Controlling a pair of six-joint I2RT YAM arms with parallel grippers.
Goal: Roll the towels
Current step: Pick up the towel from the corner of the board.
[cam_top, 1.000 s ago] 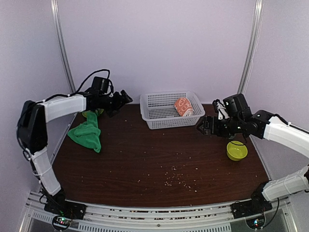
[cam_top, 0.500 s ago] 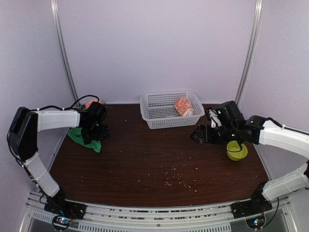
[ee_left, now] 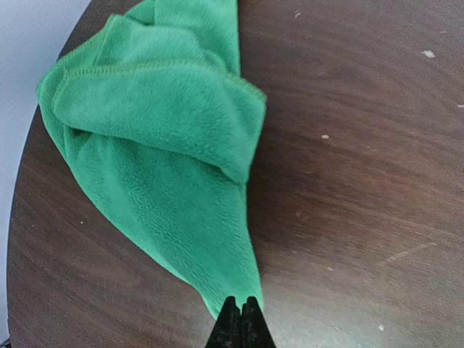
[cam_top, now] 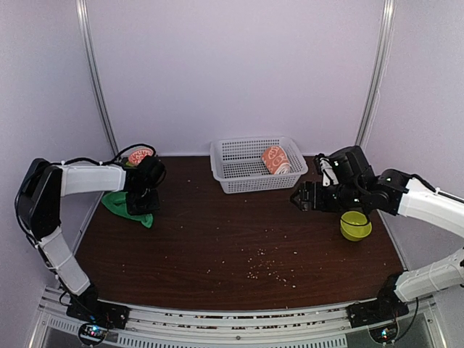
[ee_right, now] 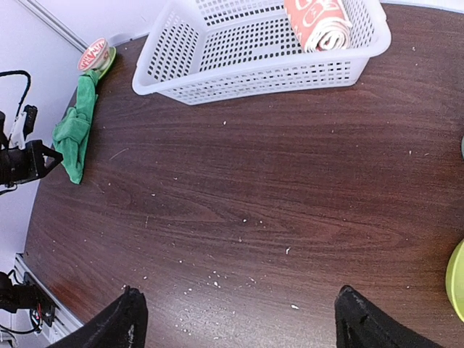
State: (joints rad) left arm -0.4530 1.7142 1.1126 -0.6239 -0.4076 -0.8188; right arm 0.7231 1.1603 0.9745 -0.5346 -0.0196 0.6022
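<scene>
The green towel (ee_left: 159, 138) lies crumpled at the table's left edge, tapering to a corner near me. My left gripper (ee_left: 241, 308) is shut, its black tips just above that corner. From above, the left gripper (cam_top: 141, 205) points down onto the green towel (cam_top: 114, 201). The peach-orange towel (cam_top: 275, 159) lies rolled inside the white basket (cam_top: 239, 185) at the back. My right gripper (cam_top: 299, 197) hovers open to the right of the basket with nothing in it. In the right wrist view the right gripper (ee_right: 239, 297) is wide apart over bare wood, with the peach-orange towel (ee_right: 317, 20) in the basket (ee_right: 239, 87).
A yellow-green bowl (cam_top: 355, 225) sits just below my right arm. A small round container with a pink lid (cam_top: 139, 154) stands at the back left corner. Pale crumbs (cam_top: 268, 268) are scattered over the dark wood table (cam_top: 217, 239).
My left arm swung from the back down over the green towel and its jaws closed above the towel's corner. The right arm shifted slightly and stayed open.
</scene>
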